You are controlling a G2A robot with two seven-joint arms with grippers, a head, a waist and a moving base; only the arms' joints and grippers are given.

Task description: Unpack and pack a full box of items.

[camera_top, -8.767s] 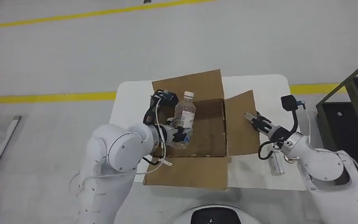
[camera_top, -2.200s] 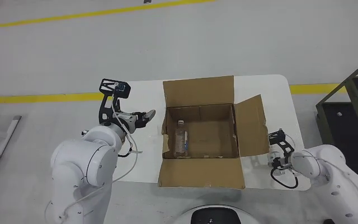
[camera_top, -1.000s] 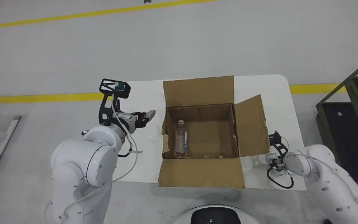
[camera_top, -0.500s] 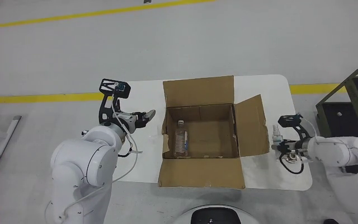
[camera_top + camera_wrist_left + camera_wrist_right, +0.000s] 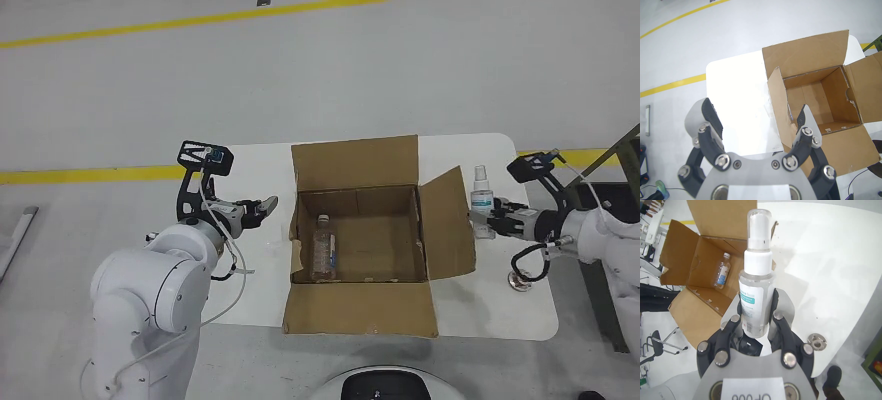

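Table (image 5: 480,300), one box (image 5: 355,160) holding one bottle (image 5: 322,245) — empty, perhaps — right gripper (image 5: 757,294) clasping one sprayer (image 5: 758,262), left gripper (image 5: 756,106) agape

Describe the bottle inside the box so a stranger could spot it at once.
Find the open cardboard box on the white table. On its floor, by its left wall, lies a clear bottle. Unlike the spray bottle in the right claw, it lies flat with a plain white cap.

Left hand (image 5: 755,106) spread wide, right hand (image 5: 758,306) clamped round a spray bottle's (image 5: 757,262) lower body.
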